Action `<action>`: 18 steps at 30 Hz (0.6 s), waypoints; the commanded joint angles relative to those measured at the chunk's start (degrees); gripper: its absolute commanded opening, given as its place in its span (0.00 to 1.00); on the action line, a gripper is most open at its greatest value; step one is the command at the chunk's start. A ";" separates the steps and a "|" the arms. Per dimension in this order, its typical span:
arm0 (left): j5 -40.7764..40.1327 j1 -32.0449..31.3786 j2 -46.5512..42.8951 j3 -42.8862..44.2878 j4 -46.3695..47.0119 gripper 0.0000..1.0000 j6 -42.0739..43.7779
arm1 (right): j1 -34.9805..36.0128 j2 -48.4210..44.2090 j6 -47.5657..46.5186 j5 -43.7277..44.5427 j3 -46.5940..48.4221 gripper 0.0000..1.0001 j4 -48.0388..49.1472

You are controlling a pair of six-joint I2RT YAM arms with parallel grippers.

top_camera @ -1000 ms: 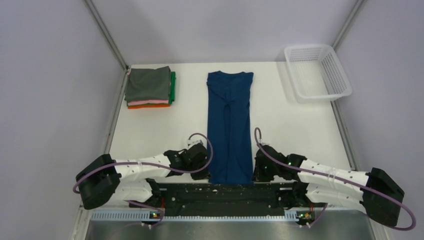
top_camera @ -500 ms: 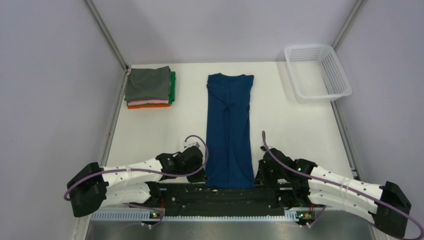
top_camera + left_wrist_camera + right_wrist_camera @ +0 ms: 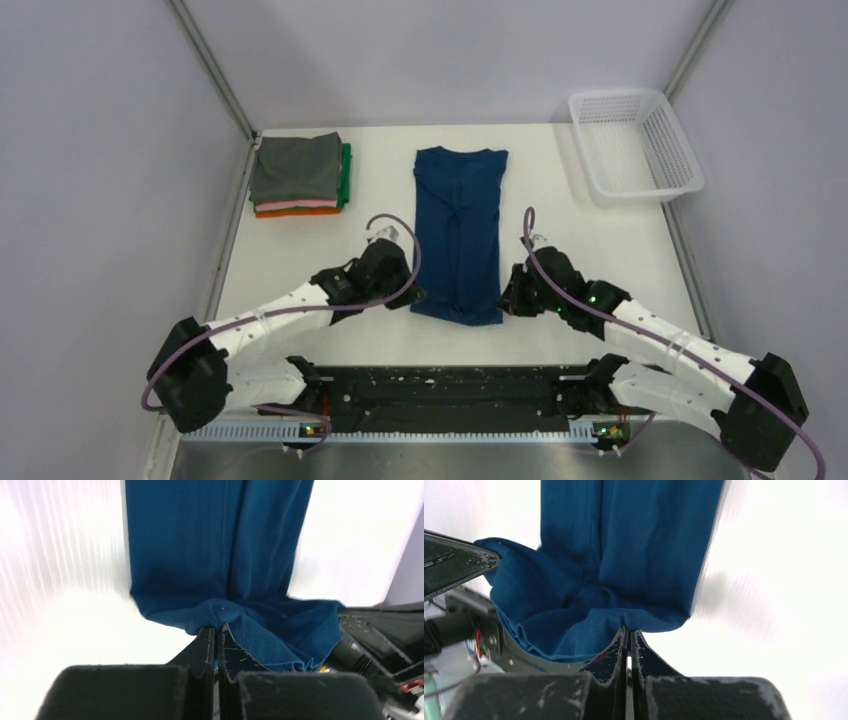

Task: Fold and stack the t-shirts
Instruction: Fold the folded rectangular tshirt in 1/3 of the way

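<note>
Both pinched shut: left gripper (image 3: 216, 629) on navy shirt's (image 3: 458, 230) near-left hem corner, right gripper (image 3: 628, 630) on near-right corner. Hem bunched, raised off table (image 3: 600, 260). Collar end lies left of basket (image 3: 633, 145). Folded stack (image 3: 297, 175) farther left of basket.

White counter (image 3: 580, 250). Navy t-shirt (image 3: 460, 220) lies lengthwise mid-counter, collar end far, far part flat, near end bunched. Folded shirt stack (image 3: 296, 175) in the far-left corner, grey on top, orange lowest visible. White mesh basket (image 3: 617, 97) in the far-right corner, well apart.
</note>
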 commanded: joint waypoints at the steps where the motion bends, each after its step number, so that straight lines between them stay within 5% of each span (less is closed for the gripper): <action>1: 3.16 7.66 6.64 8.72 3.96 0.00 9.68 | -6.14 6.52 -7.10 1.76 7.36 0.00 6.97; 18: 15.22 24.00 40.06 41.24 0.94 0.00 21.09 | -22.65 36.88 -16.89 -3.70 27.69 0.00 17.88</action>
